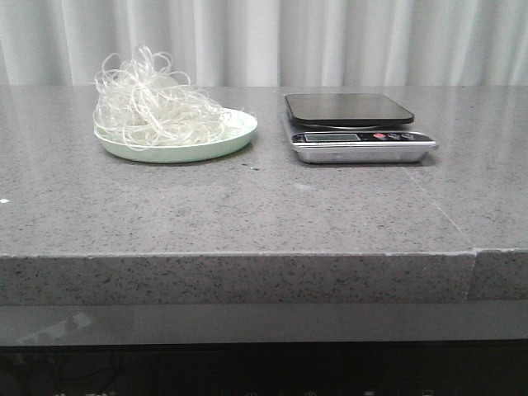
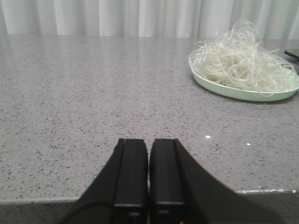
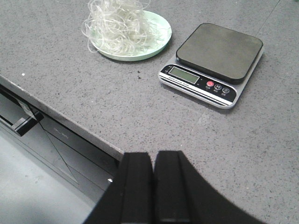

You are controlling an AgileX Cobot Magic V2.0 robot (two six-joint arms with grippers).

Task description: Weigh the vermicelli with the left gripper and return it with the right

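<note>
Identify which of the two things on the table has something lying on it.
The pale green plate, on the left, holds the vermicelli. The scale beside it is bare.

Count: 1 vermicelli nest [image 1: 153, 106], 1 green plate [image 1: 235, 139], 1 scale [image 1: 356, 128], 2 grippers — left gripper [image 2: 148, 175], right gripper [image 3: 153, 186].

worktop [image 1: 247, 206]: grey speckled stone, smooth
scale [image 1: 359, 128]: shiny metal base, matt dark platform
plate [image 1: 235, 136]: glossy pale green
vermicelli [image 1: 153, 103]: thin translucent strands

Even soft light, faint shadows, sharp focus.
</note>
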